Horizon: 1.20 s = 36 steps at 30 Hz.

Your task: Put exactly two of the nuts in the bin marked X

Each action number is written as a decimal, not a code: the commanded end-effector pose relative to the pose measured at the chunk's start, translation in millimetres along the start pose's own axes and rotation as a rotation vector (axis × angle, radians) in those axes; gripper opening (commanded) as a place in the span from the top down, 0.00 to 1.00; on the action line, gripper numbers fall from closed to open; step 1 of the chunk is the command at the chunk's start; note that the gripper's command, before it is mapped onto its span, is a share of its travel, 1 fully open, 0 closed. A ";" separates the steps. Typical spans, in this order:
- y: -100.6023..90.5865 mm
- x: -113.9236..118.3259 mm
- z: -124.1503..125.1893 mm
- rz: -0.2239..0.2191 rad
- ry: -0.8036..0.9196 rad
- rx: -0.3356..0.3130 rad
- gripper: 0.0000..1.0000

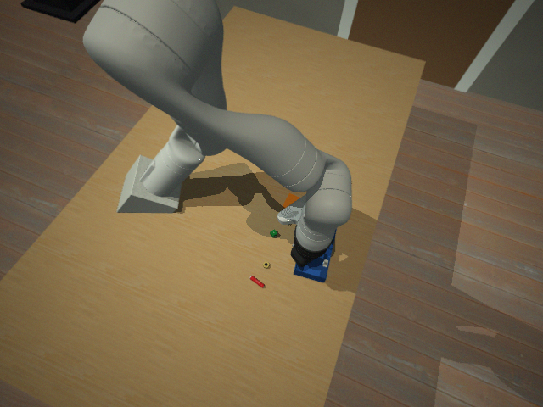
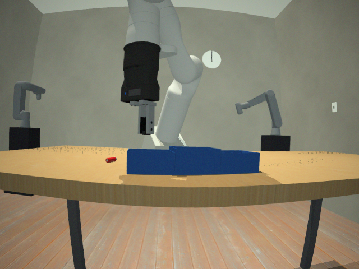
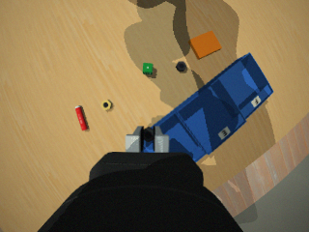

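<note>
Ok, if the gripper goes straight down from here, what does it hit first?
Most likely the near end of the blue bin, right under the gripper, though depth is hard to judge.

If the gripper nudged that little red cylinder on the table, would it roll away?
Probably. The red cylinder lies on its side on the smooth table, so a sideways push would likely send it rolling; a push along its length would more likely slide it. It looks small and rigid, so probably light. Nothing lies close beside it but the yellow nut.
</note>
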<state>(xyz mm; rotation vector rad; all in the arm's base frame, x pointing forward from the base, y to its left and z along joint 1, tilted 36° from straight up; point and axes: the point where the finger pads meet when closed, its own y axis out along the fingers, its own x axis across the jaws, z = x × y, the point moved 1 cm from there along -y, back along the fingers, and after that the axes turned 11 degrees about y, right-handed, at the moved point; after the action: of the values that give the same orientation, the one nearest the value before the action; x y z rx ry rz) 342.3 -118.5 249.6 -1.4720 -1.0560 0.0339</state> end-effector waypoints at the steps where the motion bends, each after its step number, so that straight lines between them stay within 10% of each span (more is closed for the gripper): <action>1: 2.1 22.5 -13.8 0.012 0.143 -0.012 0.66; 19: 2.5 31.0 -19.4 0.011 0.923 -0.018 0.66; 36: 2.3 32.2 -19.3 0.010 0.912 -0.018 0.66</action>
<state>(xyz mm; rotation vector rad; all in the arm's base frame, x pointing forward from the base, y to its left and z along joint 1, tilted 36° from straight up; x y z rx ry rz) 372.5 -114.9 269.3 -1.2871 -0.3014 -0.5807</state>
